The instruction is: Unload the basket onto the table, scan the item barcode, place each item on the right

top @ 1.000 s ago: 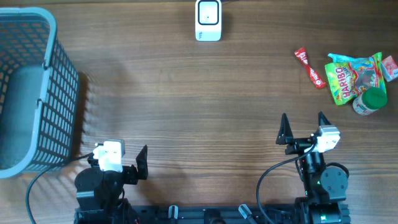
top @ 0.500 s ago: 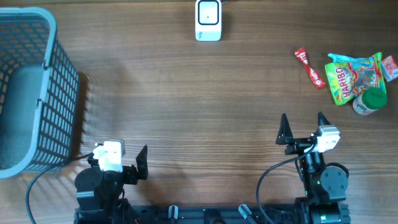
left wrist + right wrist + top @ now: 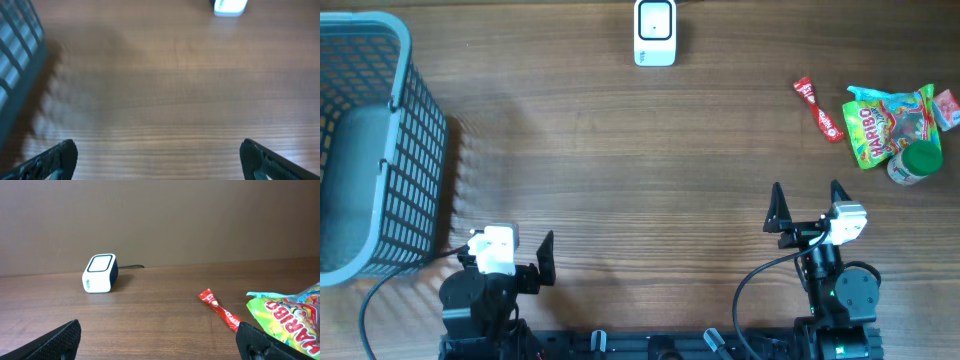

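one scanner, one basket, one haribo bag, one red stick, one jar, one pink packet

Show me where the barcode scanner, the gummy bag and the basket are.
barcode scanner (image 3: 654, 30), overhead view, on its white top face.
gummy bag (image 3: 882, 128), overhead view, on the middle of its printed front.
basket (image 3: 423, 170), overhead view, on its gridded side wall.

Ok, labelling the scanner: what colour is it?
White scanner, dark-rimmed face; clearest in right wrist view.
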You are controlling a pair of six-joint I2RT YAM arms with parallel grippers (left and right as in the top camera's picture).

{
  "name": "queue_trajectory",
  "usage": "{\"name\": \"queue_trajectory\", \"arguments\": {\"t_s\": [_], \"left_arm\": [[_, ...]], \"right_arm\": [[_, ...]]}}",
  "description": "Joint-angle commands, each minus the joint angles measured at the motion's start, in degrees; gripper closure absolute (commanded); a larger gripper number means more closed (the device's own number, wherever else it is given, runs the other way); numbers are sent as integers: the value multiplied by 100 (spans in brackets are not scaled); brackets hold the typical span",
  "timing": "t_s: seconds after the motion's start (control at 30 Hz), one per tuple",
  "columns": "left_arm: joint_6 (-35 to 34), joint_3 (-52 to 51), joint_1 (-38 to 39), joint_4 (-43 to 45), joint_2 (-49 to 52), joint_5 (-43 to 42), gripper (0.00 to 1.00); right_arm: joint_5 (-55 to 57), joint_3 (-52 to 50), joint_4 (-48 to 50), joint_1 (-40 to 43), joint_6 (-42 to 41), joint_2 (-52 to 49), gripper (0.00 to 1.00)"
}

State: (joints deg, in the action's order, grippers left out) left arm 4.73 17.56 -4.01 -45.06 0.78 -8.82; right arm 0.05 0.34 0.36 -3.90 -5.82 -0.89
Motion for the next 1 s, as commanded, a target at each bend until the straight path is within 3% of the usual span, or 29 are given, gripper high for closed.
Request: {"name": "queue_trajectory", "arguments": {"t_s": [0.0,0.27,0.37,0.97], "left_arm": [[146,-105,70,927,-50,50,0],[127,-1187,315,3423,-52,-31,0],[129,-1486,509,3838,-52,-28,0],[-68,-1683,540,4013,-57,404,0]], "right_arm": [[-46,-4,-2,22,-74,61,0],[-46,-4,-2,22,-74,61,0],[-46,-4,-2,22,-74,61,0],[-46,-4,-2,22,-72,61,1]]}}
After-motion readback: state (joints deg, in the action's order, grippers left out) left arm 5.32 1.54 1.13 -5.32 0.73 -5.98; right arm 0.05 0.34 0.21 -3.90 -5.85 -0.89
